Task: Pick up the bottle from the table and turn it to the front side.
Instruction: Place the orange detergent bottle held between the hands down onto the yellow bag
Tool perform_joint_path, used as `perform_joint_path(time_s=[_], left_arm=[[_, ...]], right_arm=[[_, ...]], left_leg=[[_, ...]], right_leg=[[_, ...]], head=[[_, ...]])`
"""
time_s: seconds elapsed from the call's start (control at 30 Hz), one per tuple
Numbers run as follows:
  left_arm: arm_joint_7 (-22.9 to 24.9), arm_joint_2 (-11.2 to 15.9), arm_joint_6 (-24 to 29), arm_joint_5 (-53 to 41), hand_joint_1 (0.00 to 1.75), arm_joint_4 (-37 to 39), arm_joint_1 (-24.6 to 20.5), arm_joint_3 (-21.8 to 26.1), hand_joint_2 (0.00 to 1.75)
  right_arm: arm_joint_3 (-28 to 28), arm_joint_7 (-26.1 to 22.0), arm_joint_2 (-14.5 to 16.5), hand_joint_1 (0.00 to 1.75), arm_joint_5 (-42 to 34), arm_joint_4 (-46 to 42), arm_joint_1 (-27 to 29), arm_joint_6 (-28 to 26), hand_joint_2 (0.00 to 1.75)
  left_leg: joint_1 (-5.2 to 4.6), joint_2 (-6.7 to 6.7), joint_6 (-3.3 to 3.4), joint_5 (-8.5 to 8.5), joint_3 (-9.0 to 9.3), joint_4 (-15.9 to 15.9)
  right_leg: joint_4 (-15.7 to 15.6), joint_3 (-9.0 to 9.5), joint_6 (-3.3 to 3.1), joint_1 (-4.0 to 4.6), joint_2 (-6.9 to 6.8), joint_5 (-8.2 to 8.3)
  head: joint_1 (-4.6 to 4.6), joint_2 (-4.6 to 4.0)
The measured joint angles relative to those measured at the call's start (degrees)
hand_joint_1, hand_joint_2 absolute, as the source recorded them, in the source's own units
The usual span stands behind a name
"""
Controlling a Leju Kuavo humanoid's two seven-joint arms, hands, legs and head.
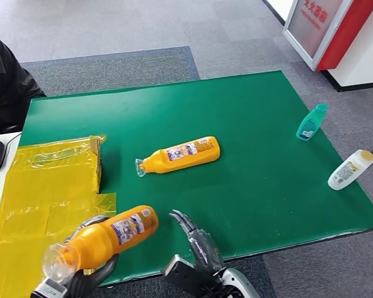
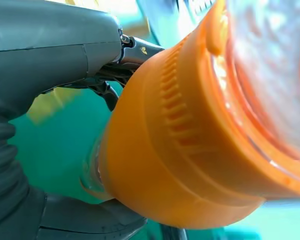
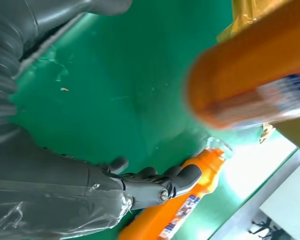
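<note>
I have the orange plastic bottle [image 1: 105, 239] grasped in my left hand [image 1: 84, 279], lifted over the green bench's [image 1: 269, 186] near edge, long axis slanting away rightward, label showing. My right hand [image 1: 199, 248] hovers beside it, fingers released. A second orange bottle [image 1: 182, 154] lies beyond.

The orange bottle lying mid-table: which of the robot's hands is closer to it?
Right. The right hand hovers empty just short of the lying bottle; the left hand, farther off at the table's near edge, holds another orange bottle.
</note>
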Motion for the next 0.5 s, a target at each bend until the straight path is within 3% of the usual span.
perform_joint_path(time_s=[0.3, 0.5], left_arm=[[-1.9, -8.4, 9.1, -19.1, 1.68, -5.3, -0.1, 17.6, 1.75], [0.9, -10.0, 20.0, -33.8, 1.73, -5.5, -2.5, 25.1, 1.75]], right_arm=[[-6.0, -1.7, 1.0, 0.0, 0.8, -4.5, 8.1, 2.8, 1.75], [-9.5, -2.9, 3.2, 0.0, 3.2, -4.7, 10.2, 5.8, 1.75]], left_leg=[[0.0, 0.0, 0.0, -0.05, 0.0, 0.0], [0.02, 0.0, -0.01, -0.04, 0.04, 0.0]], right_leg=[[0.0, -0.12, 0.01, 0.0, 0.0, -0.05], [0.0, -0.17, 0.0, 0.02, -0.01, -0.06]], head=[[-0.01, 0.0], [-0.01, 0.0]])
